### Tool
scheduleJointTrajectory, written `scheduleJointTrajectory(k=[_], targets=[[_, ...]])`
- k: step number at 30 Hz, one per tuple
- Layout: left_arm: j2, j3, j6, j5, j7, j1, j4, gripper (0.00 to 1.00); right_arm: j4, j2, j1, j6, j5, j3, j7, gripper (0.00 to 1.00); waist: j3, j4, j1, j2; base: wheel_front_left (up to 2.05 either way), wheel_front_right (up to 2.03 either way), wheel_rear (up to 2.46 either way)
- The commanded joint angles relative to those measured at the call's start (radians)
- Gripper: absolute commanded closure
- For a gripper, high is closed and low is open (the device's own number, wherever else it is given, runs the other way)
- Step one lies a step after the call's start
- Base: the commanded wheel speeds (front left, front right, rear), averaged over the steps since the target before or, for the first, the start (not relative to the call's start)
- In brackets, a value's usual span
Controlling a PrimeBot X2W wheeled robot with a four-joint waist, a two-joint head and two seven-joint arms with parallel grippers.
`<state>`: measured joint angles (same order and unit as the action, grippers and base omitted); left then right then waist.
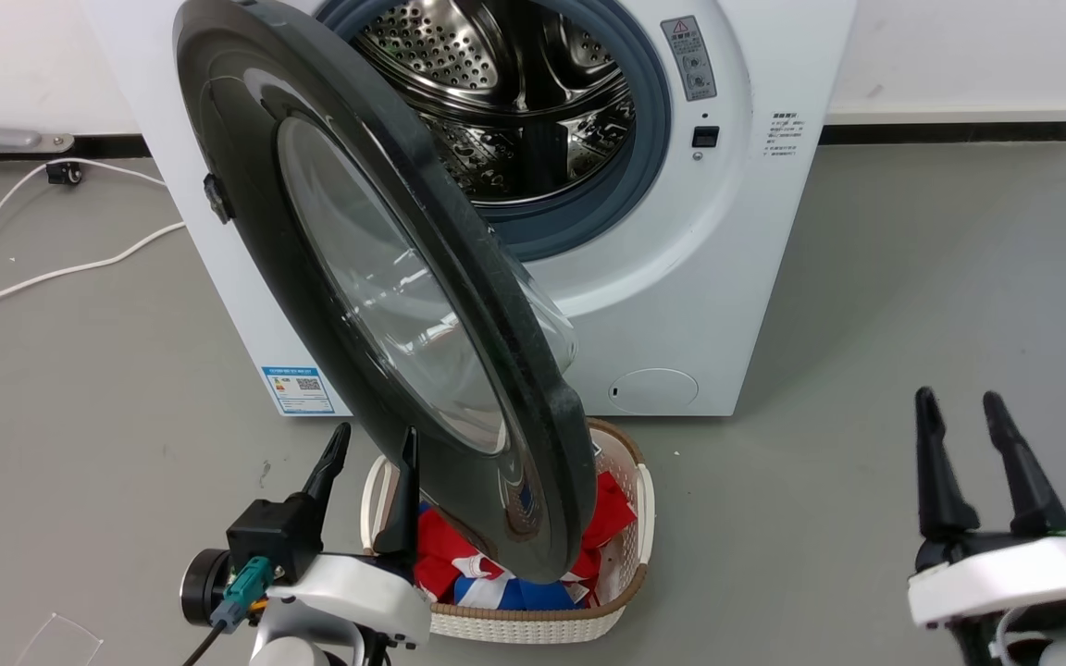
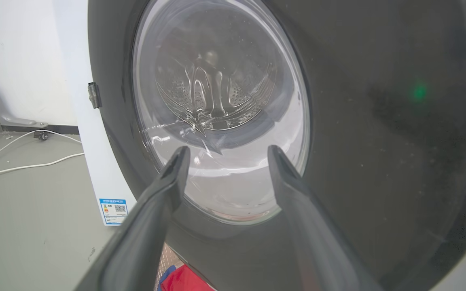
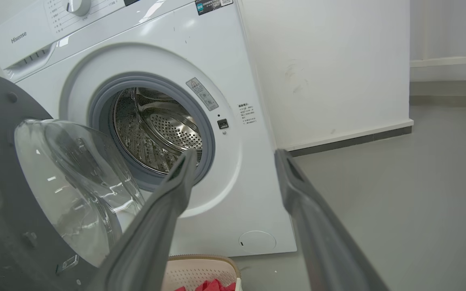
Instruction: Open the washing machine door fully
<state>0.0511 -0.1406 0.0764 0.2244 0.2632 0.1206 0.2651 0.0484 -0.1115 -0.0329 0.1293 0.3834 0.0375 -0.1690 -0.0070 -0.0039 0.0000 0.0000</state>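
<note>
Your left end effector (image 1: pixel 376 442) sits low by the bottom of the washing machine door (image 1: pixel 376 277), fingers spread apart with nothing between them. In the head view one finger (image 1: pixel 403 495) overlaps the door's lower black rim; you cannot tell from that view whether it touches. From the left wrist view both fingers aim at the door's outer face, their tips framing the lower part of the clear glass bowl.

That door is hinged on the left side of the washing machine (image 1: pixel 681 277) and stands swung out toward you. It is well off the front panel, so the steel drum (image 1: pixel 514 92) and its grey-blue gasket are uncovered. Below the door's free edge a cream laundry basket (image 1: pixel 630 555) sits on the grey floor (image 1: pixel 912 277) just in front of the machine, holding red, blue and white cloth (image 1: pixel 459 569).

Your right end effector (image 1: pixel 959 402) shows at the lower right — fingers apart, empty, above bare floor and well apart from door and machine. Its wrist view looks at the door's inner side, bulging glass toward the drum opening.

On the machine's front you have a blue label sticker (image 1: pixel 297 388) low at the left and a round filter cap (image 1: pixel 653 388) low at the right. A white cable (image 1: pixel 52 273) trails across the floor to the left.
</note>
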Motion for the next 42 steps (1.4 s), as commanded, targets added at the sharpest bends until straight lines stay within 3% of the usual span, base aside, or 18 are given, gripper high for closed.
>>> scheduleJointTrajectory(k=[1,5,13,26,41,42], targets=[[-0.001,0.003,0.002,0.0,0.002,-0.013,-0.001,0.0,-0.005,0.007,0.018,0.003,-0.007,-0.003,0.002,0.0,-0.001,0.001,0.0,0.0,0.0,0.0,0.0],[-0.001,0.004,0.004,0.003,0.002,-0.014,0.001,0.0,-0.032,0.027,0.062,0.001,-0.144,-0.024,0.014,0.0,-0.002,0.004,0.0,0.0,0.0,0.0,0.0],[-0.001,-0.007,-0.002,0.012,0.002,-0.029,0.002,0.0,-0.039,0.058,0.102,0.001,-0.249,-0.028,0.012,0.0,-0.005,0.002,0.0,0.0,0.0,0.0,0.0],[-0.001,-0.013,-0.009,0.024,0.002,-0.029,0.007,0.0,-0.044,0.062,0.093,0.001,-0.234,0.024,0.003,0.0,-0.005,0.004,0.0,0.0,0.0,0.0,0.0],[-0.001,-0.009,-0.011,0.018,0.002,-0.017,0.019,0.0,-0.066,0.062,0.108,0.001,-0.238,0.004,0.035,0.0,-0.008,0.004,0.0,0.0,0.0,0.0,0.0],[-0.001,-0.01,-0.012,0.018,0.002,-0.014,0.022,0.54,-0.066,0.062,0.109,0.001,-0.24,0.004,0.037,0.0,-0.009,0.003,0.0,0.0,0.0,0.0,0.0]])
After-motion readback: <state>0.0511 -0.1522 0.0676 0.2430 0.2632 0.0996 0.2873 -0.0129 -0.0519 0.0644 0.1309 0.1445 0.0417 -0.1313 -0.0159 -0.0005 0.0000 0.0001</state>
